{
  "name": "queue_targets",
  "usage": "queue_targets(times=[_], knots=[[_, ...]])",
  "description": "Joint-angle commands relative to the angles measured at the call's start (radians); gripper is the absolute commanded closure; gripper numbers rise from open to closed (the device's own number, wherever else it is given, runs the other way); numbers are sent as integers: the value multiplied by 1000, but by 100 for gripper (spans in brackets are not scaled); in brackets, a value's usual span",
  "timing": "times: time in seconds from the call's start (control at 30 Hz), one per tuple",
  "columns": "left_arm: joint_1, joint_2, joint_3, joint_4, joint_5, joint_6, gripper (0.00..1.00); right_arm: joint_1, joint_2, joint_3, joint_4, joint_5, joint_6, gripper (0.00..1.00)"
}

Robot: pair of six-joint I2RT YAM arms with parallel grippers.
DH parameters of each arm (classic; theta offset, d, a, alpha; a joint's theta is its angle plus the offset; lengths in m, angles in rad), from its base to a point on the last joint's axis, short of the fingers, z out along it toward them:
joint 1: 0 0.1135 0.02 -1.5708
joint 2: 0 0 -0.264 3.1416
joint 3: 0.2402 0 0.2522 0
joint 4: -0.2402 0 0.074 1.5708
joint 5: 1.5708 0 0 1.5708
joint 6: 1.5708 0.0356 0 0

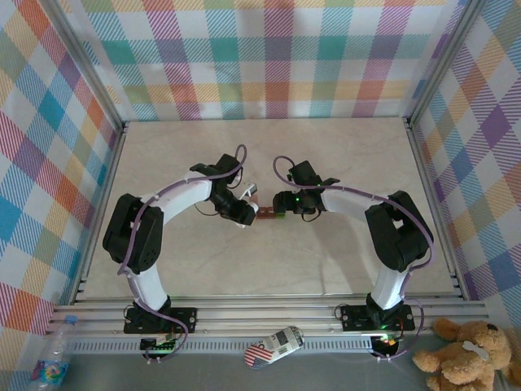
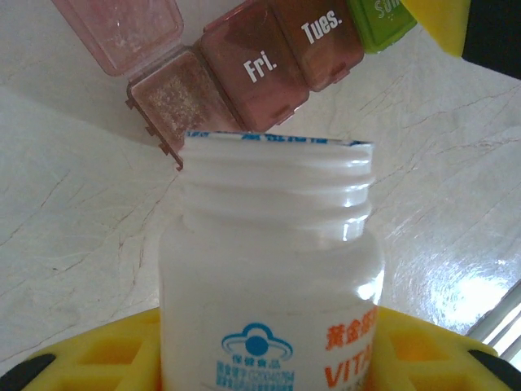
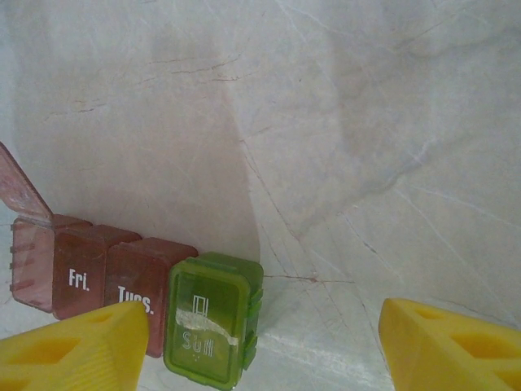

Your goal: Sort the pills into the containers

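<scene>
Containers (image 2: 277,61) sat mid-worktop (image 1: 326,163), well off every edge. Left jaws clamped on the uncapped bottle (image 2: 269,285), its mouth tipped toward the end compartment, whose lid (image 2: 122,28) was flipped open. Right jaws stood wide, holding nothing, straddling the green end. No pill visible in any compartment; three lids shut. Sorting looked barely begun.

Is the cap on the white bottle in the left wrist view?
No, the white bottle shows a bare threaded neck and an open mouth.
</scene>
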Motion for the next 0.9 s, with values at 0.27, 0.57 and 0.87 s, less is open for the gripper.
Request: queue_targets(times=[0.27,0.57,0.87], knots=[[-15,62,71,-84,-45,20,100,1,14,-11,17,-15,15,26],[-36,93,104,-130,-78,35,100,3,20,-12,18,-18,21,26],[-46,122,150,-170,-114,38,100,4,21,-13,18,-21,23,26]])
